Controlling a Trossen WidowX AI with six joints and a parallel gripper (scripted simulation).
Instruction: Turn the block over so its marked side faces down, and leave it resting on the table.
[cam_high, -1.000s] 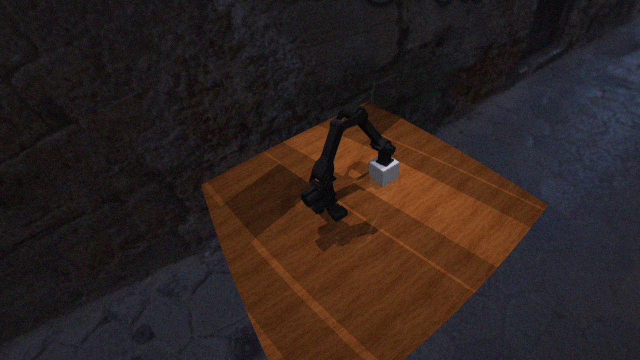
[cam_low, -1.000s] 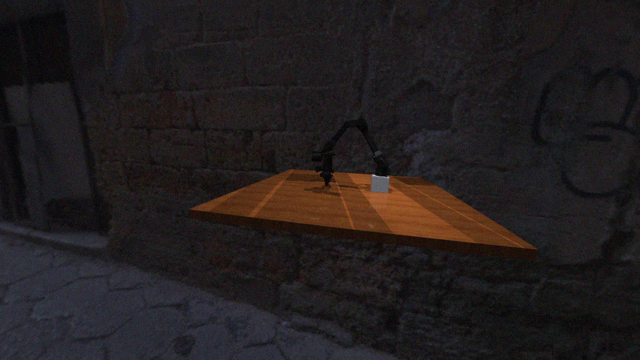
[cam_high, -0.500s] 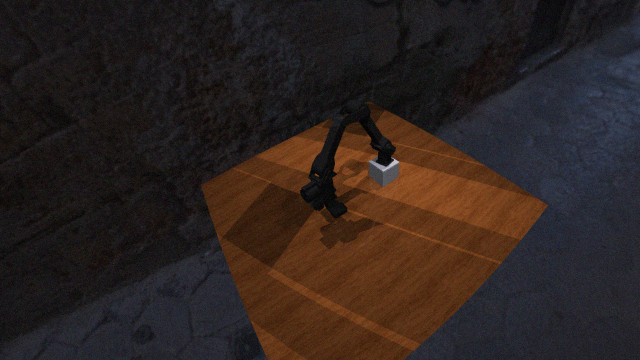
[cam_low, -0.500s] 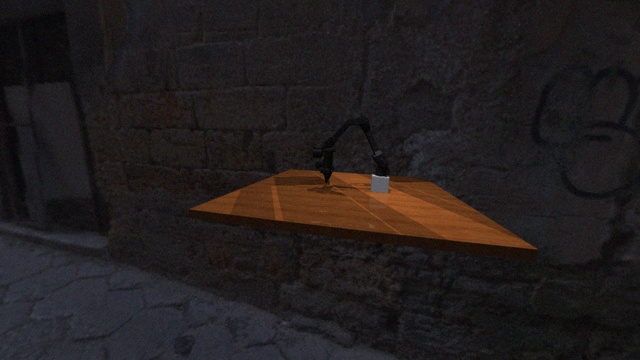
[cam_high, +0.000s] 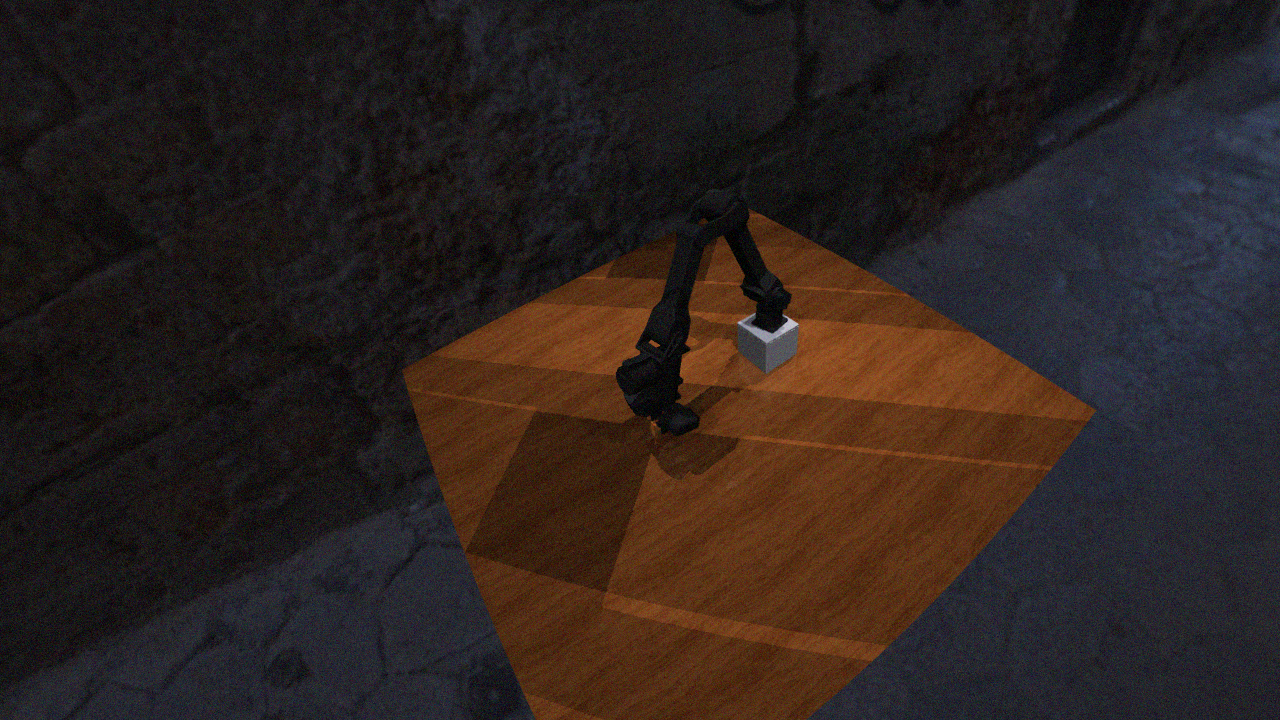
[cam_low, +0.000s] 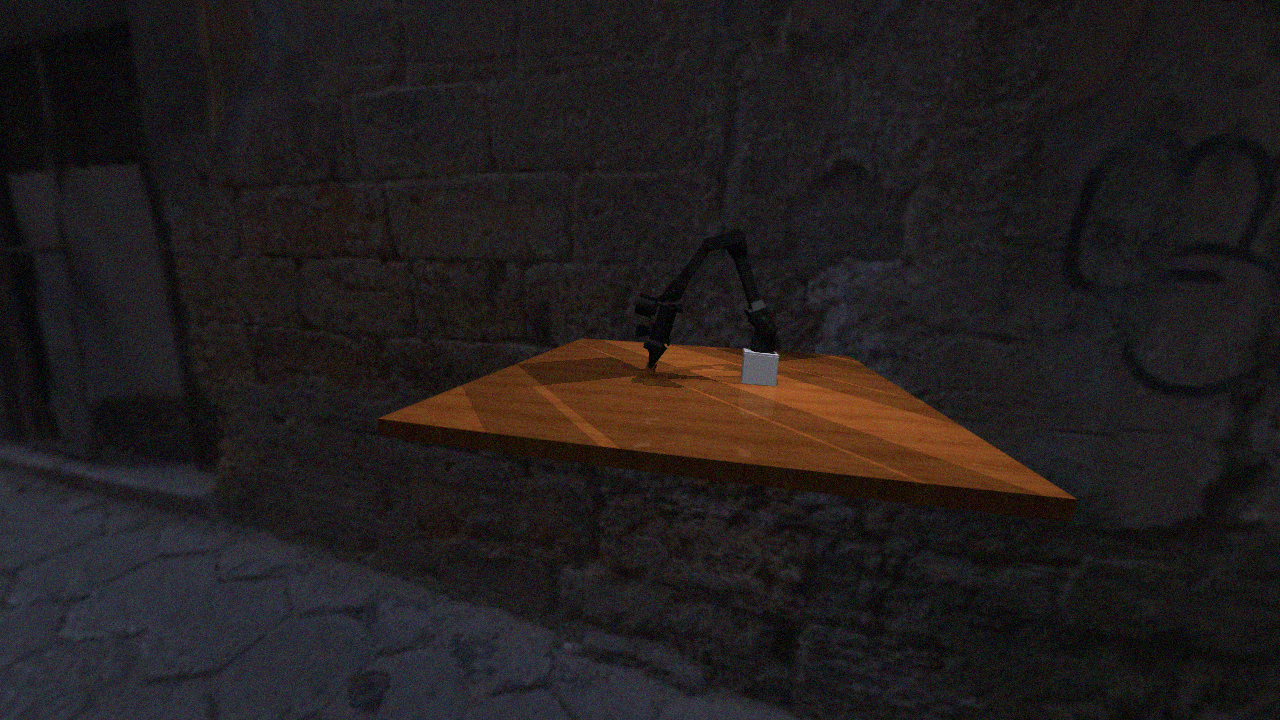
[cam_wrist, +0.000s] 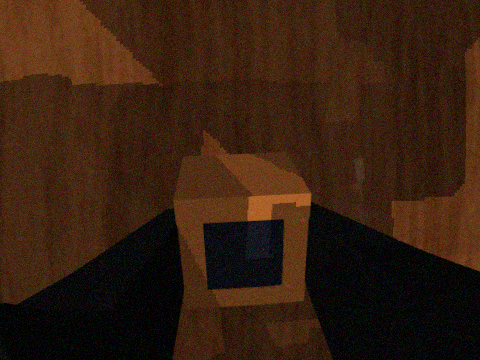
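Observation:
The block (cam_wrist: 294, 250) is a wood-coloured cube with a dark blue square on its marked side. In the wrist view that side faces the camera, back toward the gripper. My gripper (cam_wrist: 239, 222) (cam_low: 652, 365) is shut on the block, with one black finger against its left side and one against its right. In the top view a small orange-brown bit of the block (cam_high: 655, 428) shows beside the dark fingers, low over the table (cam_high: 760, 555) (cam_low: 572, 407). The fingers hide the rest there. I cannot tell whether the block touches the table.
A white pedestal (cam_high: 768, 349) (cam_low: 759, 368) carries the arm's base, to the right of the gripper in the top and exterior views. The black arm arches from it over the table. Dark shadow patches and bright stripes cross the wooden top. A stone wall (cam_high: 313, 179) rises behind.

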